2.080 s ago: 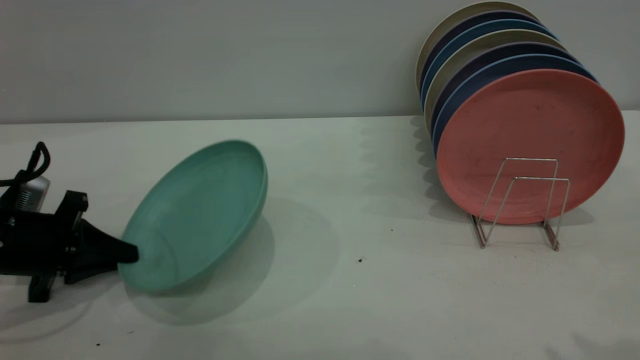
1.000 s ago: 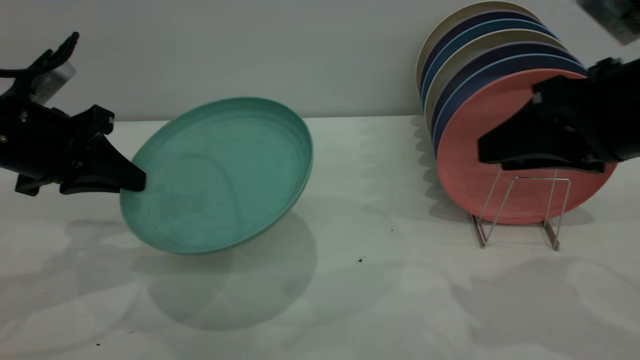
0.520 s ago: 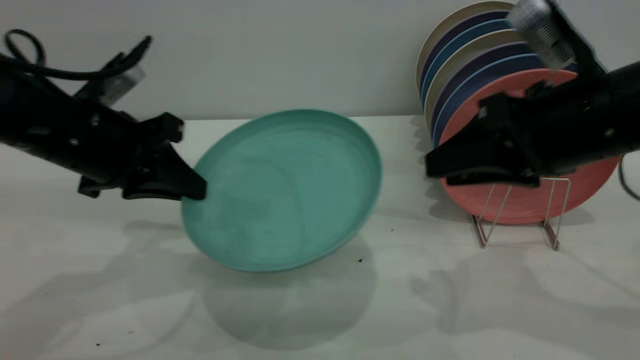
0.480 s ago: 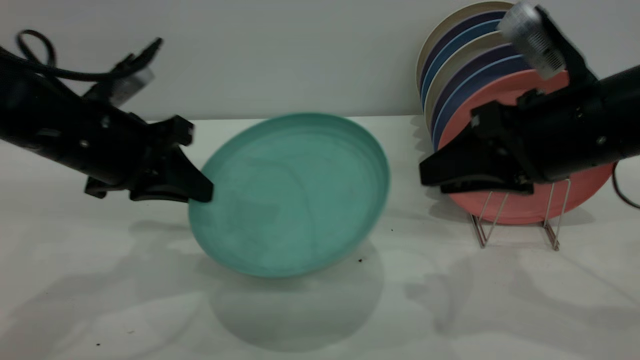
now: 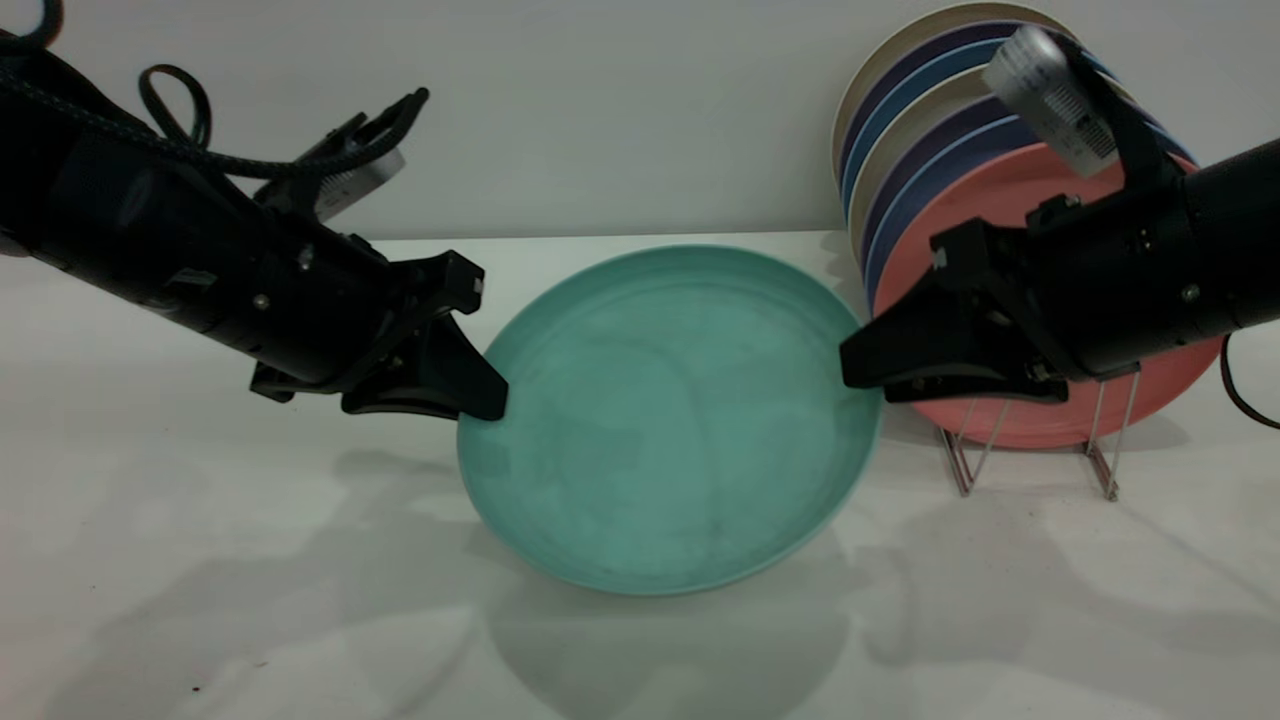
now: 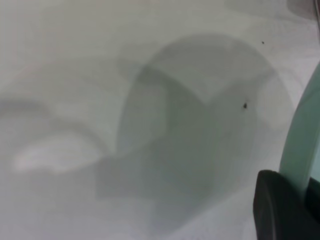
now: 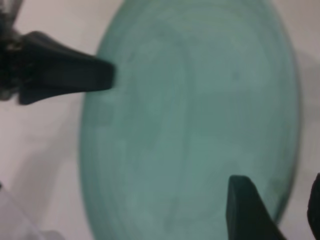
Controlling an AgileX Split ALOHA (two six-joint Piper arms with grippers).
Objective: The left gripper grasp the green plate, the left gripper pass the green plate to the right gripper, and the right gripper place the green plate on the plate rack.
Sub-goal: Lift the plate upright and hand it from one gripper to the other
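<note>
The left end effector [image 5: 480, 395] is clamped on the rim of the green plate [image 5: 672, 420], holding it clear of the desk [image 5: 200, 560] with its concave face tilted up toward the exterior camera. The plate hangs out beyond the fingertips, away from the arm, and casts a round shadow on the desk beneath it. In the left wrist view only a sliver of the plate's rim [image 6: 302, 150] shows beside one dark finger [image 6: 280, 207], with the shadow spread over the desk below.

The right end effector [image 5: 862, 372] has its fingertips at the opposite edge of the plate, directly across from the left one. In the right wrist view its fingers [image 7: 247, 212] stand apart on either side of the near rim of the plate [image 7: 200, 115], so it is open around the edge and not pinching it. The left end effector [image 7: 102, 77] appears across the plate in that view, gripping the far rim.

Behind the right end effector, on the side away from the plate, the plate rack [image 5: 1100, 440] stands on the desk, its silver wire loops upright. A salmon-pink plate [image 5: 1010, 190] leans in it as the front one of a row of standing plates [image 5: 930, 110] in dark blue, purple and beige. The right arm partly covers the pink plate and the tops of the rack's loops.
</note>
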